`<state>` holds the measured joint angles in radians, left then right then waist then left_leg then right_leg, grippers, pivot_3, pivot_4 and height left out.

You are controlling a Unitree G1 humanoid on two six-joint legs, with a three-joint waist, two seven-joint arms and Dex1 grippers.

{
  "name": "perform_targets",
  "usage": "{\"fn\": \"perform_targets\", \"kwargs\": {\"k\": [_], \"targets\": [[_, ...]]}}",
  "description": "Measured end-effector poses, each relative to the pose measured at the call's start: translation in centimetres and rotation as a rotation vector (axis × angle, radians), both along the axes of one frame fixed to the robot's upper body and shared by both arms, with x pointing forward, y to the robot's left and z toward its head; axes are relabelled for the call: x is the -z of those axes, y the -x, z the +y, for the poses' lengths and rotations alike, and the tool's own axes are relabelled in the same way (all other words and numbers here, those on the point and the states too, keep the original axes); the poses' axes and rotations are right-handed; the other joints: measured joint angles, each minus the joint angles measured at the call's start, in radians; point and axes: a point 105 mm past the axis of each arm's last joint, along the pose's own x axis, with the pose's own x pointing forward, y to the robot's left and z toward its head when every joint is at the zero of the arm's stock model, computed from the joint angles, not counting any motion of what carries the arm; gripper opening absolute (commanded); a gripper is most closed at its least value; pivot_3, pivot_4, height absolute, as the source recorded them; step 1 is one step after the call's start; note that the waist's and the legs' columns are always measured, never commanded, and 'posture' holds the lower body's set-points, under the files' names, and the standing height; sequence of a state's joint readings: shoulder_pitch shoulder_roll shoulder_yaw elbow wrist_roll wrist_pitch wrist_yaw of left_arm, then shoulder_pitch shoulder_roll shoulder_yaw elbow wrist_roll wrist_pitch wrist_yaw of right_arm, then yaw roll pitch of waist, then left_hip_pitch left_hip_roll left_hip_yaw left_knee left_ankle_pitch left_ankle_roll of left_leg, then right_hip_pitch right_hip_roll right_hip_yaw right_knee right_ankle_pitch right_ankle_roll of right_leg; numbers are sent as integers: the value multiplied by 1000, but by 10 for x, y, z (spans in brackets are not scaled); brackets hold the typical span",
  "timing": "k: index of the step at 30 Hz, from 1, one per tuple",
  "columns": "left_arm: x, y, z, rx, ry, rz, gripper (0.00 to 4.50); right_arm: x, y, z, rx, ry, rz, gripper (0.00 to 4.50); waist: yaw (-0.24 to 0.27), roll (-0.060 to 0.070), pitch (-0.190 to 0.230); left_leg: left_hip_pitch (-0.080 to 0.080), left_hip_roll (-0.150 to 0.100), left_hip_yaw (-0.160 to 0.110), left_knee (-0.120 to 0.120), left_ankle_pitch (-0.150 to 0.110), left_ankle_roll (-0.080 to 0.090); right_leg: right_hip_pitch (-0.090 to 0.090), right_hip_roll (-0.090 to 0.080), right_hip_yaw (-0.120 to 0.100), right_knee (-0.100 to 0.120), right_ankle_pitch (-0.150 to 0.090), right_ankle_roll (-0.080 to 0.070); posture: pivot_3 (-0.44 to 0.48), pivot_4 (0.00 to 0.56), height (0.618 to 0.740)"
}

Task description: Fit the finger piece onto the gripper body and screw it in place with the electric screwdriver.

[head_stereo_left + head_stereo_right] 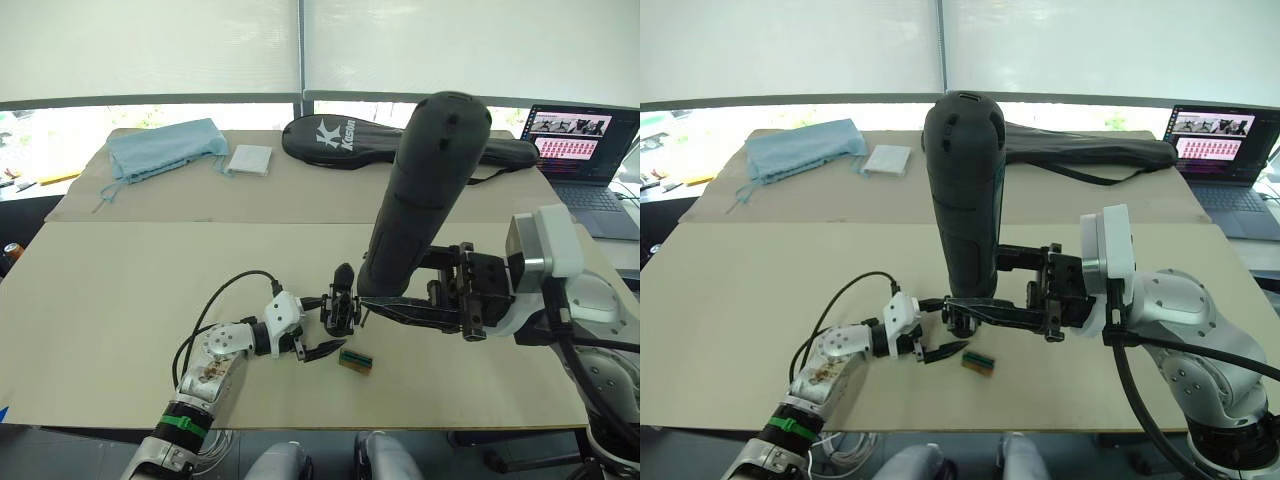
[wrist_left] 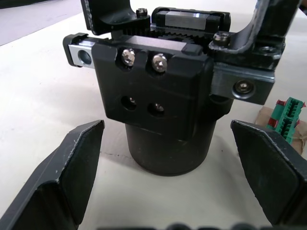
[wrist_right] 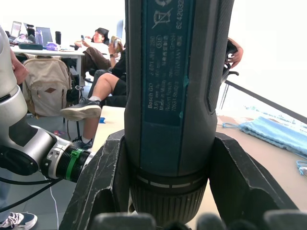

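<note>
The gripper body (image 2: 158, 96), a chunky black block with two screws and two empty holes on its face, stands on the table (image 1: 120, 300). My left gripper (image 1: 325, 323) is open, one finger on each side of the body and not touching it. The electric screwdriver (image 1: 430, 180) is held upright, rounded end up, with my right gripper (image 1: 385, 297) shut on its lower part, just right of the body. Its bit pokes out below my fingers (image 3: 103, 187). I cannot tell the finger piece apart from the body.
A small green-brown box (image 1: 355, 360) lies just in front of the body. At the back of the table are a black racket bag (image 1: 340, 135), a blue cloth (image 1: 165, 145) and a white pad (image 1: 248, 160). A laptop (image 1: 580, 150) is far right. People (image 3: 96, 52) sit beyond the table.
</note>
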<state>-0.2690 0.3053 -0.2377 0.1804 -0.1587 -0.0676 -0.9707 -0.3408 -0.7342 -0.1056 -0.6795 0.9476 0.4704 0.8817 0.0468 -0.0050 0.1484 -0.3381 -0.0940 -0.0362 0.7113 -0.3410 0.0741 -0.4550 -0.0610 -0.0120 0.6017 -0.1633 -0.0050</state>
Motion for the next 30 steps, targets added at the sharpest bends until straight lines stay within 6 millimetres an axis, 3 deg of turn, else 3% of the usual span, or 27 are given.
{"fn": "perform_targets", "kwargs": {"k": [4, 7, 10, 17, 30], "targets": [[0, 0, -2, 5, 3, 1, 4453, 0, 0, 0, 1, 1, 0, 1902, 0, 0, 0, 0, 0, 0, 0, 0, 0, 0, 0, 0, 0, 0, 0, 0, 150, 740], [0, -1, -3, 5, 6, 1, 3655, 1, 0, 0, 2, 1, 1, 1902, 1, 0, 0, 0, 0, 0, 0, 0, 0, 0, 0, 0, 0, 0, 0, 0, 150, 740], [0, -3, -4, 10, -4, -5, 2326, 1, 0, 0, 3, 2, 2, 1902, 3, 0, 0, 0, 0, 0, 0, 0, 0, 1, 0, 0, 0, 0, 0, 0, 150, 740], [1, -6, -2, 53, -30, -11, 2306, 3, 0, -1, 6, 7, 7, 1902, 3, 0, 0, 0, 0, 0, 1, 0, 0, 1, 0, 0, 0, 0, 1, 0, 150, 740], [-6, -28, 16, 232, -95, -23, 2306, 6, 0, -3, 17, 15, 20, 1902, -23, -1, 0, 0, 0, 0, 1, 0, 0, 0, 1, 0, 0, 0, 0, 0, 150, 740]]}}
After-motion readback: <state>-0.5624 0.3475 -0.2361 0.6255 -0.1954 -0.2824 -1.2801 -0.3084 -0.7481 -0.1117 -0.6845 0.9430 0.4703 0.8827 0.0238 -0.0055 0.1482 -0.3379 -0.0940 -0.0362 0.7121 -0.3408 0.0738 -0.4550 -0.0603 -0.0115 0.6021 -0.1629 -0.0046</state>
